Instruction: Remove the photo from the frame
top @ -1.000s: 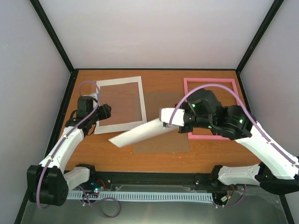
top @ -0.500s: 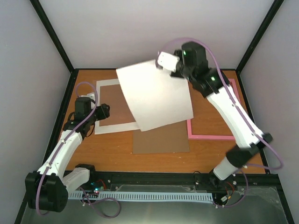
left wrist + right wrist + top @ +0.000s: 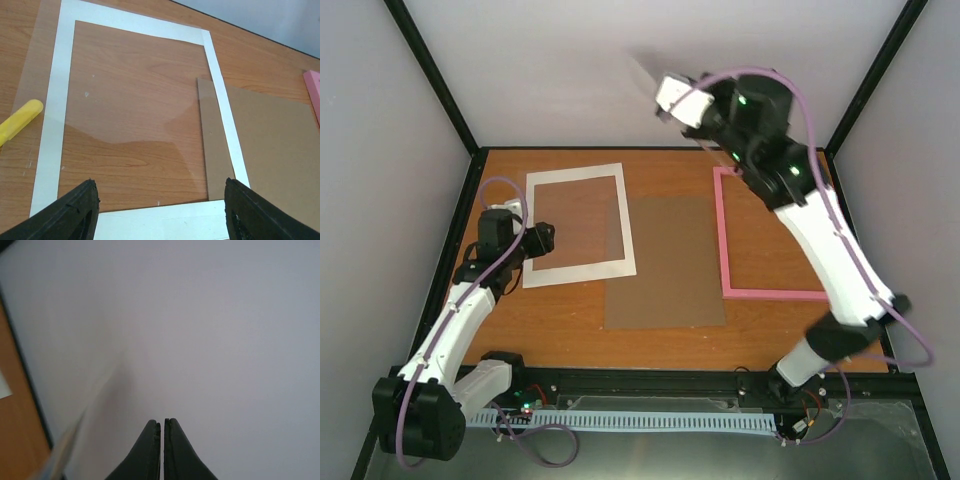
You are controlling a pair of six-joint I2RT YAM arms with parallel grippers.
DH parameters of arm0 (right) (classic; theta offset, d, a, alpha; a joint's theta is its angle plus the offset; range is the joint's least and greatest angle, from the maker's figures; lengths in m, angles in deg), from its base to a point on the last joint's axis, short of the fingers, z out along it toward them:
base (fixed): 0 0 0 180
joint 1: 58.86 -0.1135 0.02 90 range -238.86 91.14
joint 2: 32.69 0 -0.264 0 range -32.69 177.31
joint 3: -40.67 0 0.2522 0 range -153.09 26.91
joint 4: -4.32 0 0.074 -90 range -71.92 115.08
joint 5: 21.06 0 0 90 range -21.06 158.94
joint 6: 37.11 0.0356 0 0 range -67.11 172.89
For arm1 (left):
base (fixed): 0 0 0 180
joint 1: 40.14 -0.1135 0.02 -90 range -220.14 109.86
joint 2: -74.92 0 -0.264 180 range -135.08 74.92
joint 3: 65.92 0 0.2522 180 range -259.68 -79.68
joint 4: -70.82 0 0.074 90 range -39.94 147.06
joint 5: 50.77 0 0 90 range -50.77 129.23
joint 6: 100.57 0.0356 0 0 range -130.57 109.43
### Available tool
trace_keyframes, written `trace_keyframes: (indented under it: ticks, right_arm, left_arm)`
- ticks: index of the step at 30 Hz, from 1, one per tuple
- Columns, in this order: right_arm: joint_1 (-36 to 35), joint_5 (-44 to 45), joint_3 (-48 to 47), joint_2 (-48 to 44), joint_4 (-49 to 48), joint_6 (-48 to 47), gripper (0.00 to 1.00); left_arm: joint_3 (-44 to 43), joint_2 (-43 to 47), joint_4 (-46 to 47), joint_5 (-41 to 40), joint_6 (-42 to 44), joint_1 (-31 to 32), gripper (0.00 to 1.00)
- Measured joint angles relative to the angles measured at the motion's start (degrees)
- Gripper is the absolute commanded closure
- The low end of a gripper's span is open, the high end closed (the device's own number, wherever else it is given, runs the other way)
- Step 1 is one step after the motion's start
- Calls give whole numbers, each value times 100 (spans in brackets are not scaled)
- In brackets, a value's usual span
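1. Two risks from above: right gripper (image 3: 665, 97), raised high over the table (image 3: 570, 320), pinches the photo (image 3: 640, 70), a blurred sliver well above the empty frame (image 3: 722, 235); swinging could tear it free.
2. Left wrist: left gripper (image 3: 160, 200) hangs spread over the white mat (image 3: 220, 100) and could snag it.
3. Right wrist: fingers (image 3: 152, 450) clenched, photo edge blurred.

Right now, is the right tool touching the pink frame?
Apart. Top view: the right tool hangs high above the table, while the pink frame lies flat on it. Right wrist view: shut tips, no frame near.
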Motion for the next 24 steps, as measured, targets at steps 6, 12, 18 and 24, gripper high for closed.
trace_keyframes:
  ticks: [6,12,18,24]
  right_arm:
    - [13,-1189,3032,-2055,33,243,97]
    - [-861,-1860,5943,-2402,435,533,96]
    - [-1102,-1836,6922,-2575,702,1451,46]
    - [210,-1609,7108,-2892,-66,2131,39]
  left_arm:
    - [13,72,15,7,0,0,31]
    - [13,70,17,20,0,0,30]
    - [83,-42,118,426,4,-2,31]
    - [323,-437,608,1504,-138,50,30]
